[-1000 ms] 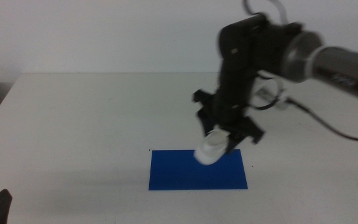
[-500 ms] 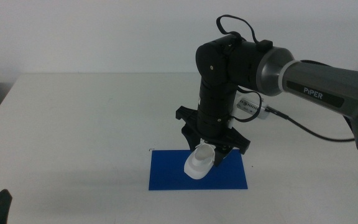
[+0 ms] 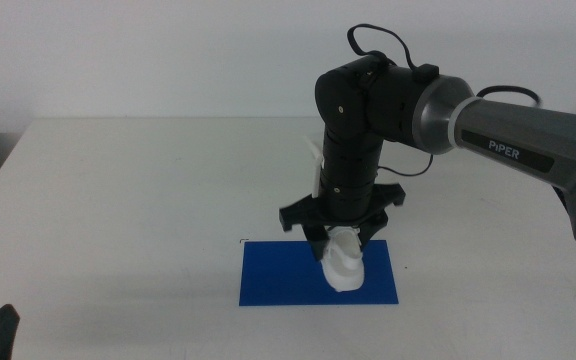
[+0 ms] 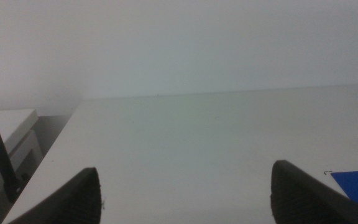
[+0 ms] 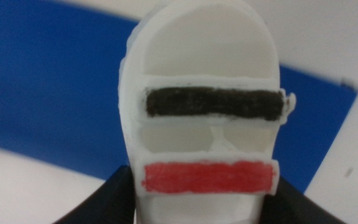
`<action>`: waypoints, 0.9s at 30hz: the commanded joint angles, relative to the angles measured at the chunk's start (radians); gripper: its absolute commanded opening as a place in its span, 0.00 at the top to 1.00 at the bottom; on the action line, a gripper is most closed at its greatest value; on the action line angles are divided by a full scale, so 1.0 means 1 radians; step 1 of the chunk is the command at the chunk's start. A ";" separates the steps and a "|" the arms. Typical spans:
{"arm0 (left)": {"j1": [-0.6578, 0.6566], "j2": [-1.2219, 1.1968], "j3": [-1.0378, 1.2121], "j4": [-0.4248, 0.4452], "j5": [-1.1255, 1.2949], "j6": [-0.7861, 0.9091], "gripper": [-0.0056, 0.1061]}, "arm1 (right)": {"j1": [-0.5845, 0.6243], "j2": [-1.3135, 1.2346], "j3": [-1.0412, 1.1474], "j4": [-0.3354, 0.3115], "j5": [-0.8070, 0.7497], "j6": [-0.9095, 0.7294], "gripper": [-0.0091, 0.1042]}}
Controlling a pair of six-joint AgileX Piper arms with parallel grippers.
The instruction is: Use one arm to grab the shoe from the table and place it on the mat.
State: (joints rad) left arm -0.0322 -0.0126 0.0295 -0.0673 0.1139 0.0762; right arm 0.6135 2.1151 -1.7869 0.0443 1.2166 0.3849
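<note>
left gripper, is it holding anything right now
No, the left gripper holds nothing: its wrist view shows the jaws apart with only bare table between them, while the right gripper holds the shoe.

Looks like a robot test lab: bare off-white table point(image 3: 118, 200) against a plain white wall point(image 3: 168, 50), grey "PiPER" arm point(image 3: 508, 125) with trailing cables.

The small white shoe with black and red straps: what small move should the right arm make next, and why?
Probably lower a little further, then open. The right end effector holds the small white shoe over the flat dark-blue mat, and whether the shoe touches it is unclear. The left end effector waits open near the table's edge.
</note>
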 commanded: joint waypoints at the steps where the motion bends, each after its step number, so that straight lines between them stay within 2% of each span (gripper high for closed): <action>1: -0.005 -0.013 0.007 -0.010 -0.082 -0.005 0.11 | 0.001 -0.060 -0.032 -0.020 0.063 -0.203 0.95; 4: -0.005 -0.013 0.007 -0.010 -0.082 -0.005 0.11 | 0.001 -0.060 -0.032 -0.044 0.062 -0.366 0.95; 12: -0.005 -0.013 0.007 -0.010 -0.082 -0.005 0.11 | 0.001 -0.060 -0.032 -0.025 0.069 -1.168 0.95; 14: -0.005 -0.013 0.007 -0.010 -0.082 -0.005 0.11 | 0.001 -0.060 -0.032 -0.014 0.070 -1.295 0.95; 18: -0.005 -0.013 0.007 -0.010 -0.082 -0.005 0.11 | 0.001 -0.059 -0.032 0.002 0.066 -1.383 0.95; 27: -0.005 -0.013 0.007 -0.010 -0.082 -0.005 0.11 | 0.000 -0.059 -0.032 0.022 0.058 -1.384 0.95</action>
State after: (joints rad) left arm -0.0322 -0.0126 0.0295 -0.0673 0.1139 0.0762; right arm 0.6135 2.1154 -1.7869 0.0611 1.2199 -0.9869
